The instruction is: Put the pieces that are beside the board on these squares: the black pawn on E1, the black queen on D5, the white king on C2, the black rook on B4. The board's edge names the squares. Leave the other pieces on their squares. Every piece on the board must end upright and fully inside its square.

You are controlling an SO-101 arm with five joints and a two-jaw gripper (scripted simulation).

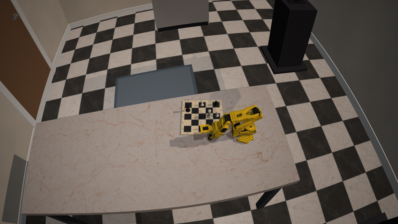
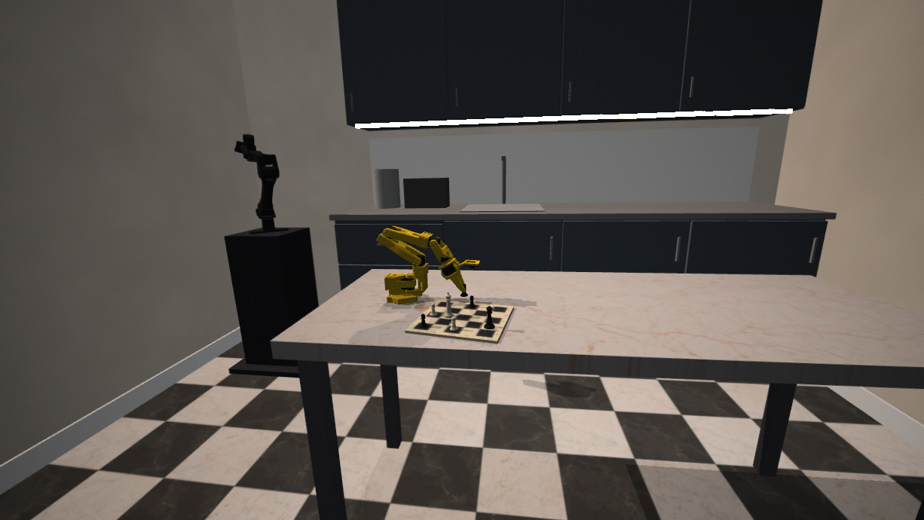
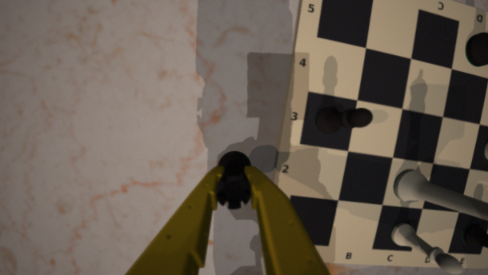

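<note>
My gripper (image 3: 234,173) is shut on the black rook (image 3: 234,181), gripping it near its notched top. It is over the marble table just outside the board's numbered edge, beside row 2. The chessboard (image 3: 392,132) lies to the right in the wrist view. A black pawn (image 3: 338,119) stands on the dark edge square of row 3. A tall white piece (image 3: 416,188) stands in row 2 and a smaller white piece (image 3: 406,233) in row 1. Dark pieces show at the top right (image 3: 478,49) and bottom right (image 3: 476,235). The gripper (image 1: 210,136) is at the board's (image 1: 202,117) numbered edge.
The arm's yellow base (image 1: 244,130) stands on the table right of the board. A black pedestal (image 2: 271,290) with a dark arm stands on the floor beyond the table's end. Kitchen cabinets (image 2: 582,245) line the far wall.
</note>
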